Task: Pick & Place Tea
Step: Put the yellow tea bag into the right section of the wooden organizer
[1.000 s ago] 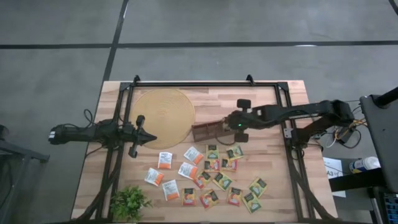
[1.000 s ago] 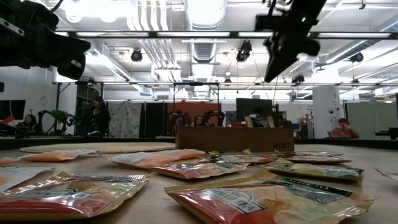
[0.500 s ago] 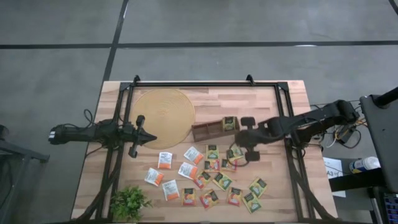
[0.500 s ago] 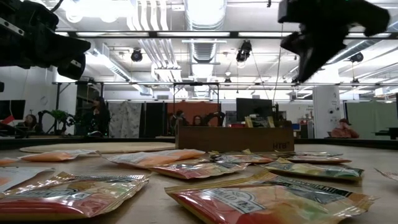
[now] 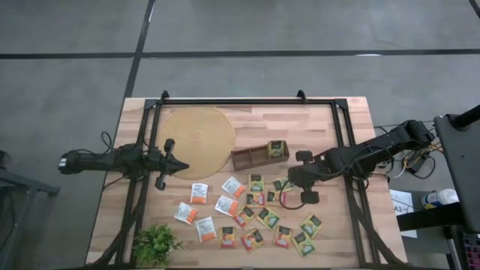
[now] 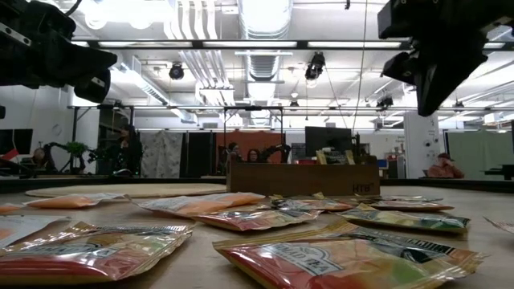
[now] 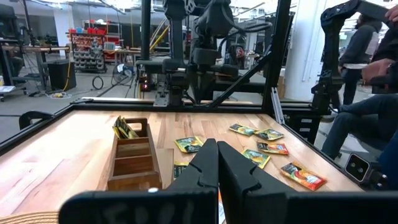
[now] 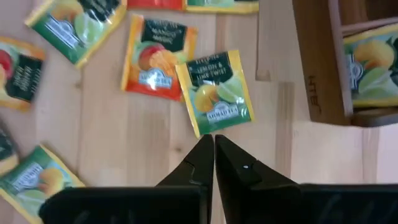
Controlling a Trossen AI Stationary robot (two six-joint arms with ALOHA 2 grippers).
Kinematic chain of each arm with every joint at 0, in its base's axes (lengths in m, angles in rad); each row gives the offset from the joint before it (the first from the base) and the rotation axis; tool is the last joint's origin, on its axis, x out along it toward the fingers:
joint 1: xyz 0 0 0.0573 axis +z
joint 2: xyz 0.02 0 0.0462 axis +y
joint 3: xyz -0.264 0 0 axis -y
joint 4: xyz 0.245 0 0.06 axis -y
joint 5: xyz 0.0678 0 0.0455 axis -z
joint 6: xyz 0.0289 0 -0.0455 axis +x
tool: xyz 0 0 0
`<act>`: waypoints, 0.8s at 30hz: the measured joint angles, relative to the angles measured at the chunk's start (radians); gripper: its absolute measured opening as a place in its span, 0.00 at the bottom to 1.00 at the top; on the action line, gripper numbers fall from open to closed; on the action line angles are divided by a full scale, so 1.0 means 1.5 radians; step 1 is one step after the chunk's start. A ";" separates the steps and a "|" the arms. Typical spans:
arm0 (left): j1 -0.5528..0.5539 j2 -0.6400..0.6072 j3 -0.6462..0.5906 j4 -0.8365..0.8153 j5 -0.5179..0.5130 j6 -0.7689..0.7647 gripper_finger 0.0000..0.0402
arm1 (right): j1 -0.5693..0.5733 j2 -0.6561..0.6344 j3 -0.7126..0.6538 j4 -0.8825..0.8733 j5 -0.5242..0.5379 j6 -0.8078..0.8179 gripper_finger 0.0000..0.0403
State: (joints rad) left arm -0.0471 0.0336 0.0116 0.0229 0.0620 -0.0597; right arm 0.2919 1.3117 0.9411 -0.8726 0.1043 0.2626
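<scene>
1. A green lemon-and-lime sachet point(image 8: 216, 92) is seen lying flat on the counter point(image 5: 315, 124), its long axis tilted a little off the line of the right end effector's fingers, and its printed top is turned toward the wooden tray point(image 8: 336, 59).
2. An orange mango sachet point(image 8: 153, 57) is found touching it on one side and slightly tucked under its corner.
3. The right end effector point(image 8: 214, 144) is held well above the near edge of that green sachet, its fingers nearly together, and nothing is gripped between them.
4. From above, the right arm is stretched in from the counter's right edge, with its end effector point(image 5: 294, 180) poised over the right part of the scattered sachets point(image 5: 255, 214).
5. The left end effector point(image 5: 182, 167) is parked near the counter's left edge beside the round woven mat point(image 5: 196, 139); its fingers point(image 7: 205, 168) are pressed together and hold nothing.
6. One tray is counted at mid-counter, with several green-and-yellow sachets point(image 5: 277, 148) standing in its right end compartment.
7. Roughly twenty loose sachets are spread toward the counter's front edge; an exact count cannot be made.
8. One small plant point(image 5: 156, 244) is placed at the front left corner.
</scene>
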 joint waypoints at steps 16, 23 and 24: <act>0.000 0.000 0.000 0.000 0.000 0.000 0.00 | -0.044 0.070 0.072 0.016 -0.095 -0.443 0.40; 0.000 0.000 0.000 0.001 0.000 0.000 0.00 | -0.026 0.085 0.083 0.009 -0.085 -0.422 0.47; 0.000 0.000 0.000 0.001 0.000 0.000 0.00 | -0.016 0.082 0.080 0.010 -0.085 -0.414 0.48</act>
State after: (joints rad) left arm -0.0467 0.0341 0.0116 0.0238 0.0624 -0.0597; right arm 0.2685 1.4355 1.0616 -0.8581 -0.0239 -0.3577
